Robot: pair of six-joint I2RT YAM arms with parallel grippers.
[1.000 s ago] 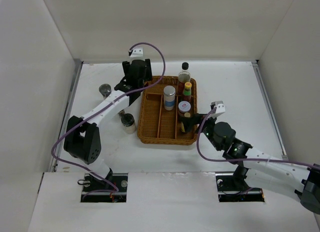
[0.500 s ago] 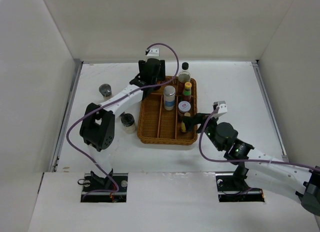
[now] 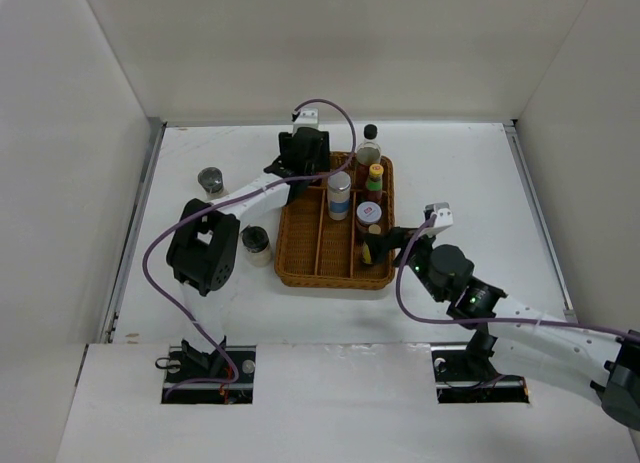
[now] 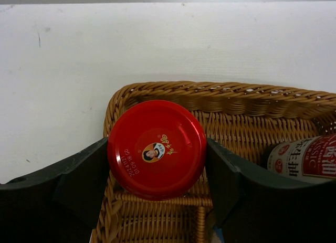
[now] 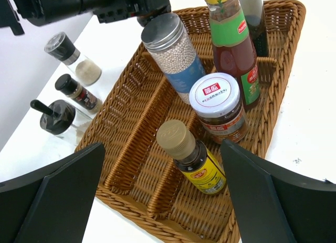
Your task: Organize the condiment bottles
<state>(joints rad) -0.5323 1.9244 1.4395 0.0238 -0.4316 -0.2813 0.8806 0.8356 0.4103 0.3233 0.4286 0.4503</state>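
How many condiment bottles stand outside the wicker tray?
3, all on the table left of the tray: a grey-capped shaker, a black-capped spice bottle, a black-lidded jar. The left arm may hide more.

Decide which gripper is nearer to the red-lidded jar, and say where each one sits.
Left. The left gripper clasps the red-lidded jar, fingers on both sides, over the wicker tray's far-left corner. The right gripper stands open by the tray's near-right corner.

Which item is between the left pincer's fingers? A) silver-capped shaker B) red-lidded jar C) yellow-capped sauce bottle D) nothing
B: in the left wrist view the left pincer grips the red-lidded jar by both sides, above a corner of the wicker tray.
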